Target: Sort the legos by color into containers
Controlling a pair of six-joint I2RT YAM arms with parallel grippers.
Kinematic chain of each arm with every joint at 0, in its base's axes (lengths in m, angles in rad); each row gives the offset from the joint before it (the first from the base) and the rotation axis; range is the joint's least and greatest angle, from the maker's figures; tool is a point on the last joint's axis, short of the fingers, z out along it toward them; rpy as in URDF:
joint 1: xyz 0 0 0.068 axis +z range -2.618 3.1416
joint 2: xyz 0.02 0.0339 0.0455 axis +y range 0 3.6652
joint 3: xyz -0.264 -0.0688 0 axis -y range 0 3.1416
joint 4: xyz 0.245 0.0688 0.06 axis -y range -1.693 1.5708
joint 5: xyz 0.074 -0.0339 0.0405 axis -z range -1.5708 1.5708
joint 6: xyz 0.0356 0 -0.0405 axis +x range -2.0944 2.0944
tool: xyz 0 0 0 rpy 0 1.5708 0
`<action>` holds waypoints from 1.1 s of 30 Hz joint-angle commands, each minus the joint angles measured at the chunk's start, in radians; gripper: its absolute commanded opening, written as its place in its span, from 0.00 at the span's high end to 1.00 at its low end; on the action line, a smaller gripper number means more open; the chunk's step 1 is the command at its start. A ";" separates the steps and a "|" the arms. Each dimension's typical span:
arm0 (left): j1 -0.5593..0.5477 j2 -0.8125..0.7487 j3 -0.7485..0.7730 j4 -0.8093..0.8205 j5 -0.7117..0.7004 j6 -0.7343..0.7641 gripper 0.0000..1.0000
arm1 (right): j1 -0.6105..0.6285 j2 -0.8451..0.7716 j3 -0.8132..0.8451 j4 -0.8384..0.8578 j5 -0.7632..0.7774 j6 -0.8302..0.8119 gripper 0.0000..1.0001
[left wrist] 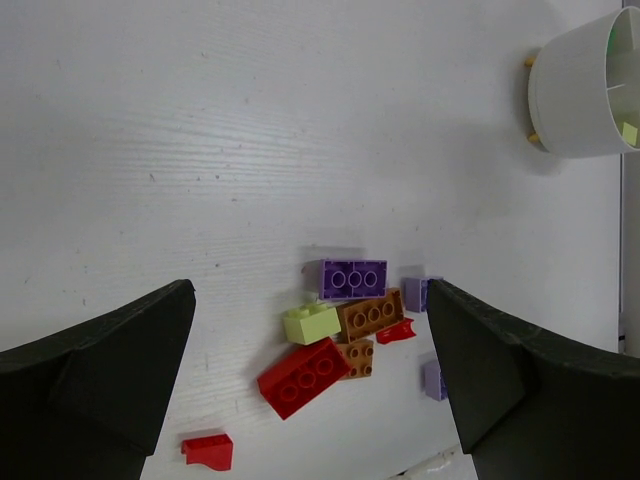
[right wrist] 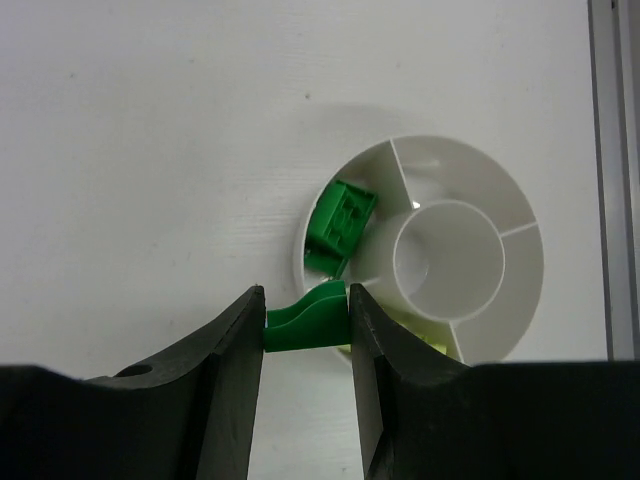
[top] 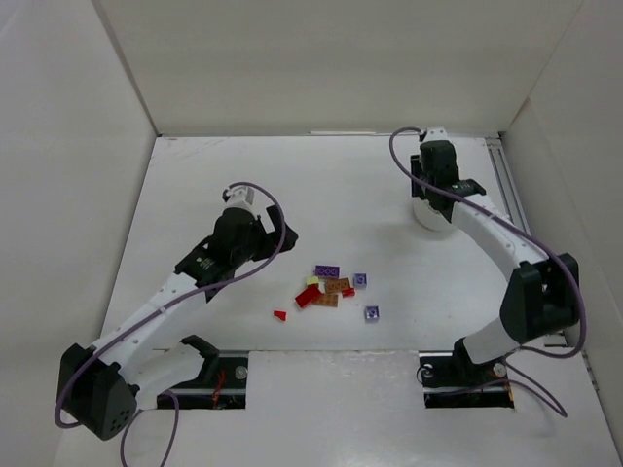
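A heap of legos lies mid-table: a purple brick, a pale yellow-green one, two orange-brown ones, a red brick, small red pieces and small purple ones. My left gripper is open above the table, left of the heap. The round white dish stands at the right, also in the top view. It holds a green lego in one compartment and a pale yellow-green piece in another. My right gripper is shut on a green lego above the dish's rim.
White walls enclose the table on the left, back and right. A metal rail runs along the right edge beside the dish. The arm bases and cables sit at the near edge.
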 commanded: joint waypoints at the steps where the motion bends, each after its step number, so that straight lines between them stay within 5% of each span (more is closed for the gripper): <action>1: 0.003 0.042 0.079 0.050 -0.004 0.047 0.00 | -0.035 0.096 0.096 0.034 0.006 -0.070 0.79; 8: 0.003 0.118 0.119 0.060 0.027 0.096 0.00 | -0.122 0.177 0.153 0.058 -0.031 -0.079 0.71; 11: 0.003 0.138 0.119 0.060 0.038 0.107 0.00 | -0.132 0.177 0.153 0.067 -0.043 -0.105 0.51; 12: 0.003 0.138 0.119 0.069 0.038 0.107 0.00 | -0.132 0.165 0.153 0.067 -0.054 -0.116 0.35; 14: 0.003 0.157 0.128 0.069 0.047 0.117 0.00 | -0.132 0.153 0.127 0.090 -0.054 -0.116 0.25; 23: -0.011 0.176 0.108 0.080 0.142 0.151 0.00 | -0.066 0.001 0.078 0.072 -0.097 -0.125 0.21; 33: -0.270 0.203 -0.002 0.030 0.076 0.180 0.00 | -0.017 -0.249 -0.138 0.022 -0.281 -0.103 0.21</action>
